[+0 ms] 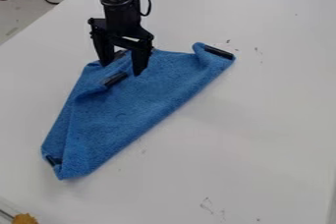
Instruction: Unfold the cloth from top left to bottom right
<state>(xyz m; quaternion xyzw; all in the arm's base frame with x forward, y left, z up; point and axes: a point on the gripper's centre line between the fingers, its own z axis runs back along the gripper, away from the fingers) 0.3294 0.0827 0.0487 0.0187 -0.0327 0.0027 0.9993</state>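
In the camera view, we see the gripper (121, 70), fingers apart, at the upper part of the folded blue cloth (131, 107) on the white table (263, 115). Dark marks (207, 204) lower right look unreadable to us.

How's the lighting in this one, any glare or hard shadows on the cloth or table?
Camera view: light looks soft and fairly even; no strong glare on the white table; only faint, soft-edged shading beside the blue cloth, with darker tones along its folds; the black gripper shows little tonal detail against the bright tabletop.
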